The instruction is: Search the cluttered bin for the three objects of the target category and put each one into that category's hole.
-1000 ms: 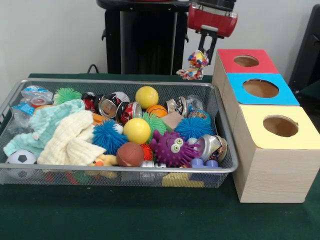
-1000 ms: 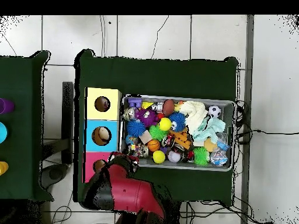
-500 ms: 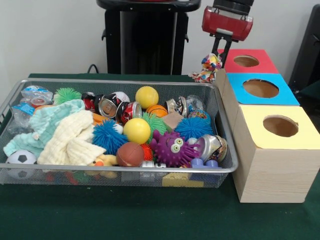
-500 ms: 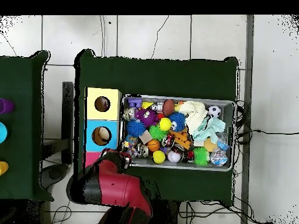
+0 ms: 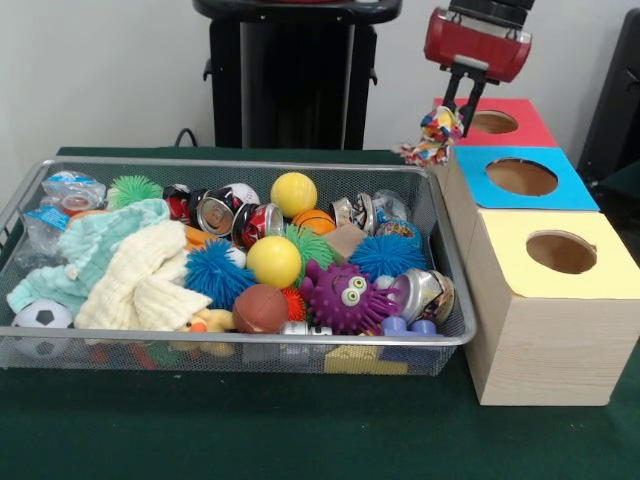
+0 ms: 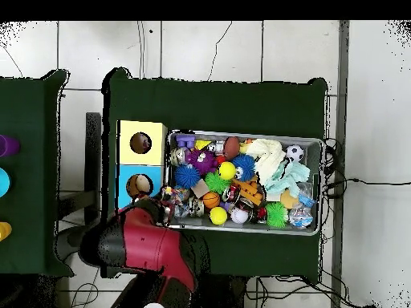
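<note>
The arm reaches down at far right; its hand (image 5: 452, 108) pinches a multicoloured rope toy (image 5: 432, 137) above the red box (image 5: 497, 122) edge, clear of the cluttered bin (image 5: 300, 168).

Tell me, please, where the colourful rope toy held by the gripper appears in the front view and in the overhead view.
Front view: the rope toy hangs from the gripper at upper right, beside the red-topped box.
Overhead view: the toy shows left of centre, between the arm and the bin's left end.
Shared landmark: the yellow-topped box.
</note>
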`<action>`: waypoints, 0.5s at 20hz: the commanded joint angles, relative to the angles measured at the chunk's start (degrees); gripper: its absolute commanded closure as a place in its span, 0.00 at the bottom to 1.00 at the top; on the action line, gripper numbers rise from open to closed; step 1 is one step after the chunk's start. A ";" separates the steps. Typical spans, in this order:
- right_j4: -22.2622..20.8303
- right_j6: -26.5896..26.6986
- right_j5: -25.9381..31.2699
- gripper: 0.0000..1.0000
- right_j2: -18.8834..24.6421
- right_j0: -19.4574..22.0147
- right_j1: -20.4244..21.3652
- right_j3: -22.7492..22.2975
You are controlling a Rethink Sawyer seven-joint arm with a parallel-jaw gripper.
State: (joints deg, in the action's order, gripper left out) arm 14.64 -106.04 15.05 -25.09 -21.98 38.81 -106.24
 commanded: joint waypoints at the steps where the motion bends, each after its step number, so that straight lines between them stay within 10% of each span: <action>1: 4.36 -16.70 13.73 1.00 -2.81 -2.70 -4.79 12.48; 10: 5.27 -18.91 21.22 1.00 -5.98 -5.11 -10.72 23.04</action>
State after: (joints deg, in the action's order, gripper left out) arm 17.18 -107.91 26.79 -30.42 -27.09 33.56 -94.25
